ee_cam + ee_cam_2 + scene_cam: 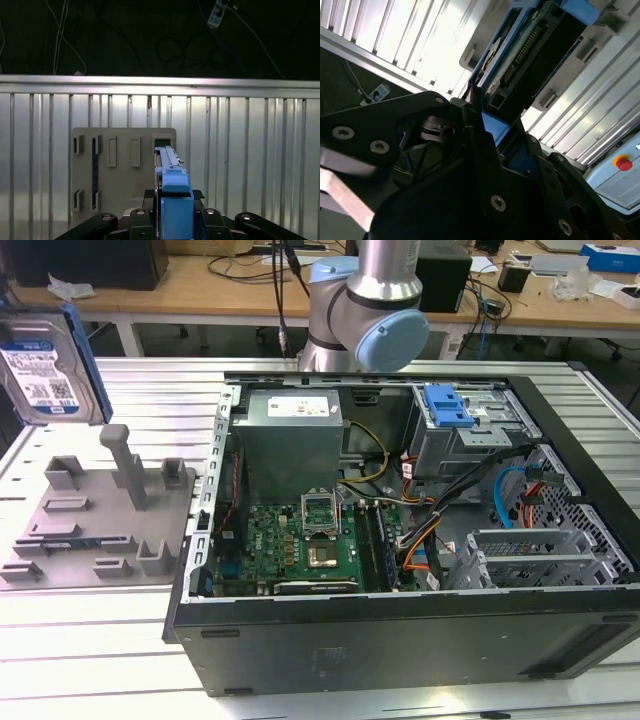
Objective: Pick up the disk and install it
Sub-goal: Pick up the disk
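Note:
The disk (45,365), a silver hard drive with a white-and-blue label and a blue carrier frame, hangs upright in the air at the exterior view's far left, above the grey fixture (100,510). In the first wrist view the disk (172,192) shows edge-on, blue frame toward the camera, with my gripper (172,212) shut on it from both sides. In the second wrist view the black fingers (475,125) clamp the disk's (525,55) lower end. The fixture (120,170) lies below the disk, apart from it.
An open computer case (590,635) lies on the slatted aluminium table (100,660), to the exterior view's right of the fixture. Inside are a grey power supply (292,435), a motherboard (300,540), cables and a drive bay with a blue tab (447,405). The arm's base (360,300) stands behind the case.

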Controlling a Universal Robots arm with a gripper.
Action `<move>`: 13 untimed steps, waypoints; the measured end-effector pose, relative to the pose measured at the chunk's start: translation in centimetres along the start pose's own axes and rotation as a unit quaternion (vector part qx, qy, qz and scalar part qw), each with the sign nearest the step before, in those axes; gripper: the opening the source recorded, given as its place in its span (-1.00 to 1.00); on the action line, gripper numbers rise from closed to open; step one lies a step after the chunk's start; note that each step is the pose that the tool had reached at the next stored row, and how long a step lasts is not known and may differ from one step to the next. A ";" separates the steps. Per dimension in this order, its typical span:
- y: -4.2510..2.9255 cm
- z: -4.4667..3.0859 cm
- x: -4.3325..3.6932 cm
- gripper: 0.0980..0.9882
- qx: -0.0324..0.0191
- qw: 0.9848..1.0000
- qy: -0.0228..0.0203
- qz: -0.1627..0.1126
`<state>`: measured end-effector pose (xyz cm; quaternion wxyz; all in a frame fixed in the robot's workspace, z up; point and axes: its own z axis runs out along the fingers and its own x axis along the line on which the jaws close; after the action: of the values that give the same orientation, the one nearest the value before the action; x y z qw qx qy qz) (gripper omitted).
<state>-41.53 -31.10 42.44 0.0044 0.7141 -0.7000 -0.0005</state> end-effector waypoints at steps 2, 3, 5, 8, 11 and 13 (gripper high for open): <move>0.01 -0.79 0.00 -0.39 0.000 1.000 0.000 0.000; 0.01 -1.27 0.01 -0.39 0.000 1.000 0.000 0.000; 0.02 -2.20 0.01 -0.39 0.000 1.000 0.000 0.000; 0.03 -3.63 0.02 -0.39 0.000 1.000 0.000 0.000; 0.03 -3.92 0.02 -0.39 0.000 1.000 0.000 0.000; 0.03 -3.94 0.02 -0.39 0.000 1.000 0.000 0.000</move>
<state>-41.54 -31.10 46.38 0.0045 0.7141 -0.7000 -0.0005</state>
